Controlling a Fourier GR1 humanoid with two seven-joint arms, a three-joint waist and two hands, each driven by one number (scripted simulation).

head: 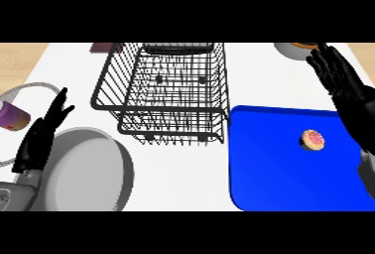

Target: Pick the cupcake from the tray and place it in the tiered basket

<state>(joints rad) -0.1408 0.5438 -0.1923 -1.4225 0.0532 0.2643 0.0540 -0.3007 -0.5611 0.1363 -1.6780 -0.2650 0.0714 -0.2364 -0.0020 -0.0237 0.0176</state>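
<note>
On the blue tray (271, 163), right-of-centre, sits the cupcake (313, 139), pink-topped and lying alone with bare tray all around it. Nothing touches it yet. The right hand (343, 79) hangs above the tray's far right corner, fingers (323, 62) straight and spread, holding nothing. From those fingers the cupcake lies nearer the robot and a little to the left, so the hand has to draw back and down to reach it. The cupcake looks round from up here, no long axis to speak of, so I'd say the approach angle matters little; getting the palm over it is what counts.

Over on the other side, the left hand (42, 133) rests open at the view's left edge, fingers up, beside a large grey plate (88, 168) and well apart from the tray. The right hand is plainly the nearer one, and my call is that it takes the pick.

The tiered basket (162, 84), black wire, stands on the white tabletop (183, 173) just left of the tray, its near corner close to the tray's far left corner. After the grasp, the carry would go leftward and away from the robot.
</note>
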